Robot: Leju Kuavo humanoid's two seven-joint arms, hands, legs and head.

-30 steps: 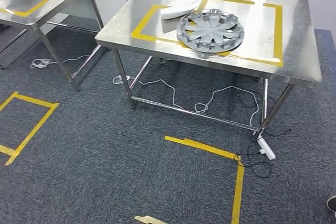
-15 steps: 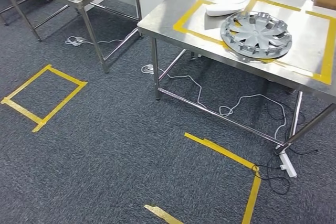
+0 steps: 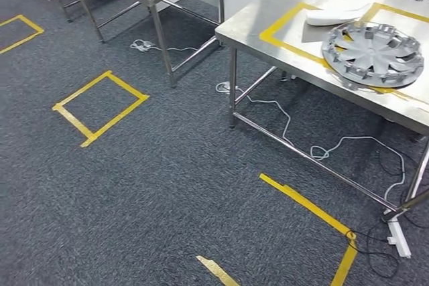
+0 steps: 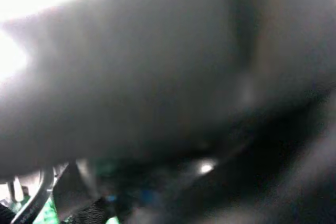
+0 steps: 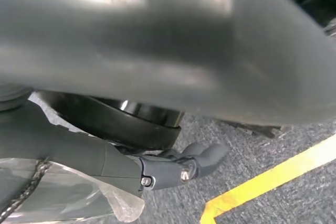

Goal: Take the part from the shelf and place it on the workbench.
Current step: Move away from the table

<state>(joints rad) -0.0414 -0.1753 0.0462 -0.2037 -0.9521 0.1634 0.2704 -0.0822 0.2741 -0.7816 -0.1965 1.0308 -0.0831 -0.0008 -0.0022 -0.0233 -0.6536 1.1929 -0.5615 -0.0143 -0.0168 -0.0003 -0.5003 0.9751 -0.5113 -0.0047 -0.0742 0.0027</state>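
a: sitting upper right in the head view, the hubcap [image 3: 373, 53] lies flat on the steel workbench [image 3: 248, 28].
b: right hand [image 5: 186, 166] fingers stretched out, gripping nothing. left hand? can't tell.

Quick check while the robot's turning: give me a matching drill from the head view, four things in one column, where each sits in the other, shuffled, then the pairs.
Things:
1. silver hubcap
2. white curved part
3. yellow tape square
4. white power strip

Places:
A. on the carpet, left of the workbench
B. on the floor by the workbench's right legs, cables running to it
C. on the workbench, overlapping the near edge of its yellow outline
D. on the workbench, just behind the hubcap

Pairs: 1-C, 2-D, 3-A, 4-B
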